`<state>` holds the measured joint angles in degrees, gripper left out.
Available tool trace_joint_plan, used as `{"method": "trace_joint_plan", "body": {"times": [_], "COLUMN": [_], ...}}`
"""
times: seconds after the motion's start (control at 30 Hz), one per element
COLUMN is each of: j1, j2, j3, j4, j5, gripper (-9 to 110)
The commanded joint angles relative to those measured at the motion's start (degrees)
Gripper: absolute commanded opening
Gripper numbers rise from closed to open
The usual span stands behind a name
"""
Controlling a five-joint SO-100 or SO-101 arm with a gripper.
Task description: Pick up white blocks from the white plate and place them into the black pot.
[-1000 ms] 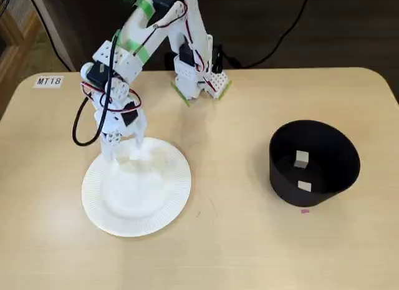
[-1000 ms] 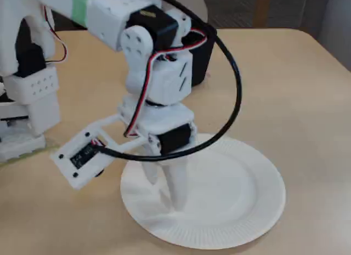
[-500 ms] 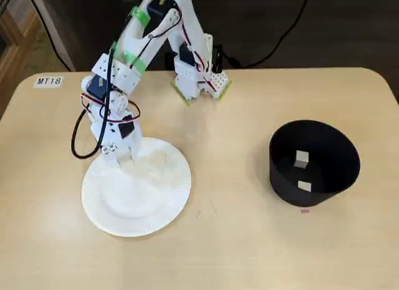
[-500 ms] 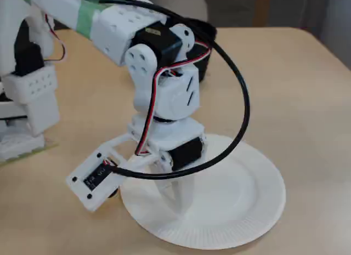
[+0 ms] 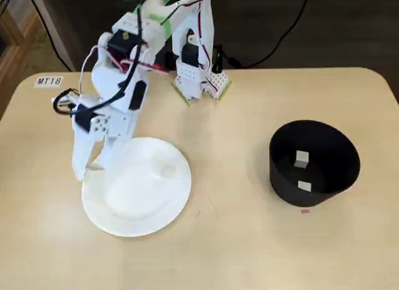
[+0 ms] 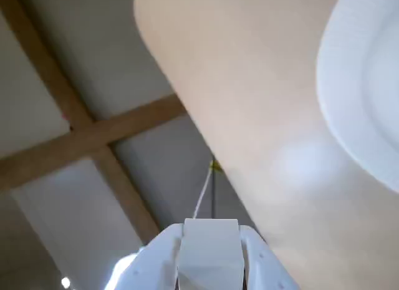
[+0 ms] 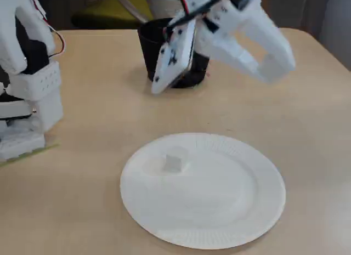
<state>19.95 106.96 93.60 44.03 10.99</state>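
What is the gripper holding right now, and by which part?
A white block, between its jaws: the gripper is closed on it near the white plate, where one other white block lies.

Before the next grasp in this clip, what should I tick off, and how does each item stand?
1. Tool open: not ok, it is closed on a white block.
2. A white block left on the white plate: ok, one.
3. Tool above that block: not ok, it hangs at the plate's left rim in a fixed view, apart from the block.
4. Black pot upright and open: ok.
5. Pot has room: ok, only two blocks inside.
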Motion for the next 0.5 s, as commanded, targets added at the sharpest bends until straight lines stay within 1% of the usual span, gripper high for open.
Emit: {"method": "trace_joint_plan", "body": {"times": [0.0,0.13,0.27,0.33,0.47], "j1": [-9.58,-23.47,-36.21,-40.96,-46.76], "j2": [10.37,18.81,26.37,30.06,34.98], "j3": [2.2,9.84,21.97,30.15,43.86], "j4": [-2.81,-6.5,-12.22,-17.67,-26.46], "j5": [-2.02,-2.81,-4.75,-4.92,-5.8], "gripper": [-2,-2,-2,-2,-2]}}
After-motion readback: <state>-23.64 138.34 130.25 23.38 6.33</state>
